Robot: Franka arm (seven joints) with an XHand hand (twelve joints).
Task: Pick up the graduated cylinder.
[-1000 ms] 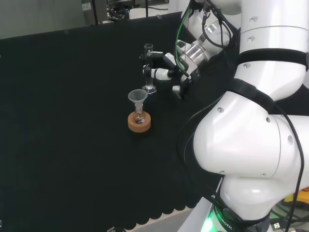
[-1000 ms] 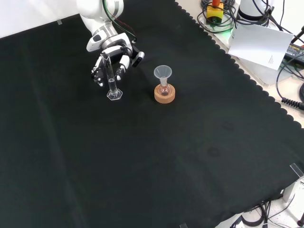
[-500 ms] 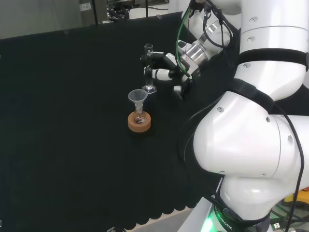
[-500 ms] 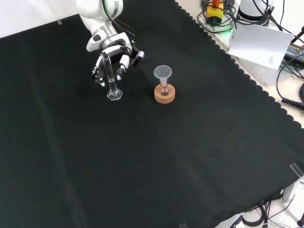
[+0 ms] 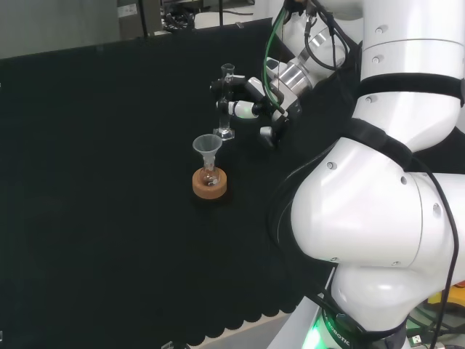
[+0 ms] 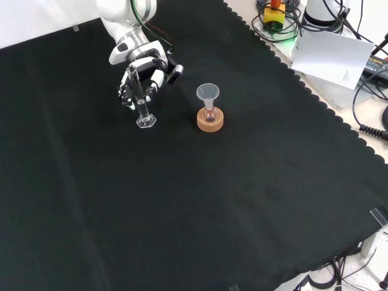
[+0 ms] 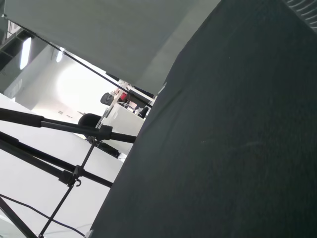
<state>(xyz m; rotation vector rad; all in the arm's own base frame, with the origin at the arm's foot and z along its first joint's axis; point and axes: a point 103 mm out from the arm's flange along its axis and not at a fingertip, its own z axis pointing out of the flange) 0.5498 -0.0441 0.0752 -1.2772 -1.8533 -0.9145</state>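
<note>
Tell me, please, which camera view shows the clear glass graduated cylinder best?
The front view: the clear glass graduated cylinder stands full length, hexagonal foot visible, before the hand. The head view shows it smaller, partly behind fingers. The wrist view looks at black cloth.

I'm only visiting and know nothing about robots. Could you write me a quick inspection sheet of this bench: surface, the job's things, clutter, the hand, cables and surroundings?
Surface: black cloth with a scalloped edge, bare over most of its area.
Job's things: clear graduated cylinder, upright, its base at the cloth.
Clutter: clear funnel sitting in a small flask on a cork ring, apart from the cylinder.
Hand: black and white hand, fingers curled round the cylinder's upper part.
Cables: green and black leads along the arm; more leads off the cloth's edge in the front view.
Surroundings: white paper sheet beside the bench; a tripod beyond the cloth.
</note>
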